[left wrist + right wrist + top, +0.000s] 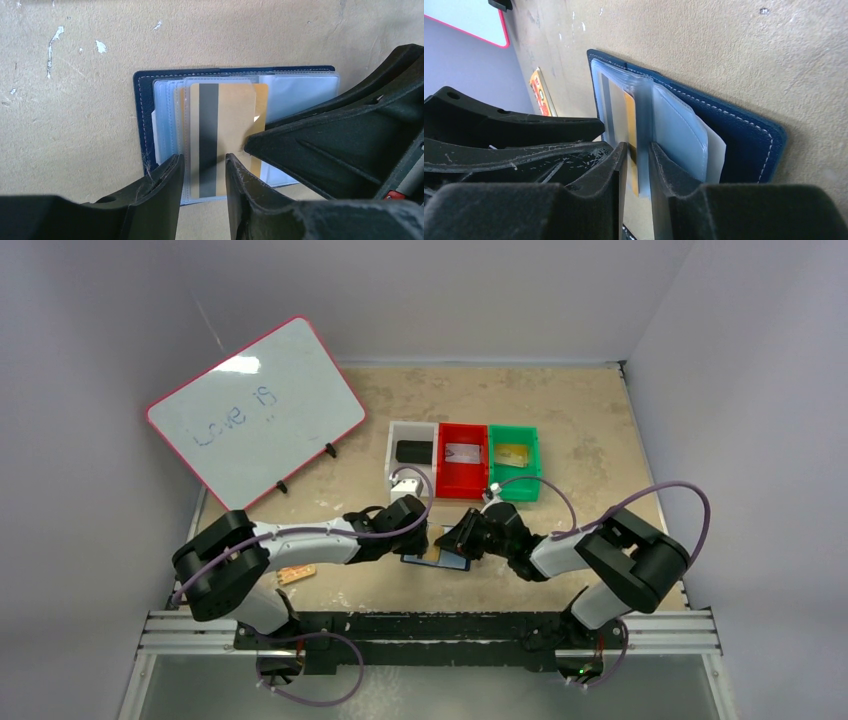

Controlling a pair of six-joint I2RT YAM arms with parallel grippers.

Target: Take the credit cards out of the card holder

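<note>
The navy card holder [447, 562] lies open on the table between both arms, its clear sleeves fanned out [142, 100]. A gold credit card [232, 120] with a dark stripe sits in one sleeve. My left gripper [202, 167] is open, its fingertips over the sleeve's near edge on either side of the card. My right gripper [636, 152] is closed narrowly on the edge of the gold card [630, 115] and its sleeve, above the holder's navy cover [734, 130]. Its fingers [325, 140] reach the card from the right. Both grippers meet over the holder: the left gripper [428, 536] and the right gripper [462, 540].
White [394, 455], red [463, 480] and green [514, 485] bins stand in a row just behind the holder, each with a flat item inside. A pink-framed whiteboard [255, 410] stands at the back left. An orange pad [297, 574] lies by the left arm.
</note>
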